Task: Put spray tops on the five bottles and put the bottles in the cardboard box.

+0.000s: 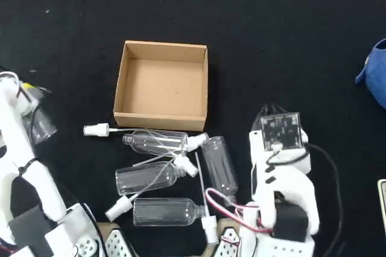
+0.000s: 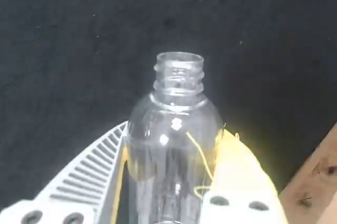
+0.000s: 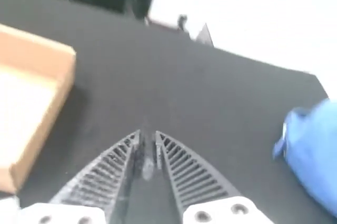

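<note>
High view: box (image 1: pixel 160 122) stands mid-table, nothing in it. Four loose bottles (image 1: pixel 158 142) lie just in front of it, uncapped. Five tops (image 1: pixel 96 129) are scattered among them, tubes on. The left arm is at the table's left edge with the held bottle (image 1: pixel 42 126). The right arm is on the other side of the pile, wrist up, past the box's right corner.

Left wrist view: left gripper (image 2: pixel 176 148) is clamped around the held bottle's body, one jaw each side. The neck is free beyond the tips, open and with no top. Black table beneath.

Right wrist view: right gripper (image 3: pixel 147 139) has its jaws nearly together with a thin slit between. I see nothing gripped. It points over bare table, box corner to one side and a blue thing (image 3: pixel 310 153) to the other.

Step, my read: capping the first bottle; none are boxed.

To do it well:
- Left keeps the neck steady and clear of its jaws.
- Right opens, takes a top by the head rather than the tube, from the pile's near side.
- Feed the tube tip into the neck first, then seat the top square.
- Risk: the tube catches on the rim, or the bottle slips in the clamp.
</note>
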Tool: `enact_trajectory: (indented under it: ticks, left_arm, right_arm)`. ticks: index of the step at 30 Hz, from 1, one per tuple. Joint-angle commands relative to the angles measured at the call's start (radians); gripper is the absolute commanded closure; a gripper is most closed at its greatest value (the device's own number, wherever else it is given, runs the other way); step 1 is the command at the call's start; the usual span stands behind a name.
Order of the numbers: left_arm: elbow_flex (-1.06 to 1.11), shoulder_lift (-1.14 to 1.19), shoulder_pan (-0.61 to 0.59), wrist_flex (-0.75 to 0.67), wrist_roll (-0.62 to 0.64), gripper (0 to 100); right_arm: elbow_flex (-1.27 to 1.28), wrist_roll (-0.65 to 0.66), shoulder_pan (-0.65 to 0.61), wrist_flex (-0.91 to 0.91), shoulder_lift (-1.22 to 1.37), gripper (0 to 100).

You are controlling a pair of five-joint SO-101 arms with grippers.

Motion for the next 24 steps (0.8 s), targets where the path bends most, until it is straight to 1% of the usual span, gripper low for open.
enact_trajectory:
  ticks: [1,7,10,12,16,18,21,24]
  left_arm:
    - [-0.007,0.021,0.028,-0.055,0.086,97]
    - [0.084,0.058,-0.028,-0.124,0.114,97]
    - [0.160,0.034,-0.064,-0.201,0.115,97]
    - [0.205,0.002,-0.077,-0.235,0.117,97]
    - [0.278,-0.094,-0.070,-0.252,0.118,97]
    - [0.308,-0.140,-0.071,-0.250,0.150,97]
    - [0.355,-0.195,-0.074,-0.253,0.203,96]
    - [0.394,-0.244,-0.070,-0.253,0.213,97]
  right_arm:
    - [-0.150,0.006,-0.089,0.011,0.084,98.6]
    - [-0.315,-0.161,-0.192,-0.069,0.410,98.6]
    - [-0.355,-0.215,-0.262,-0.095,0.568,97.7]
    - [-0.355,-0.264,-0.290,-0.144,0.656,93.0]
    - [-0.363,-0.327,-0.338,-0.216,0.802,78.6]
    - [-0.369,-0.344,-0.377,-0.241,0.862,75.0]
    - [-0.377,-0.397,-0.423,-0.302,0.963,76.9]
    - [-0.412,-0.456,-0.439,-0.348,1.082,78.3]
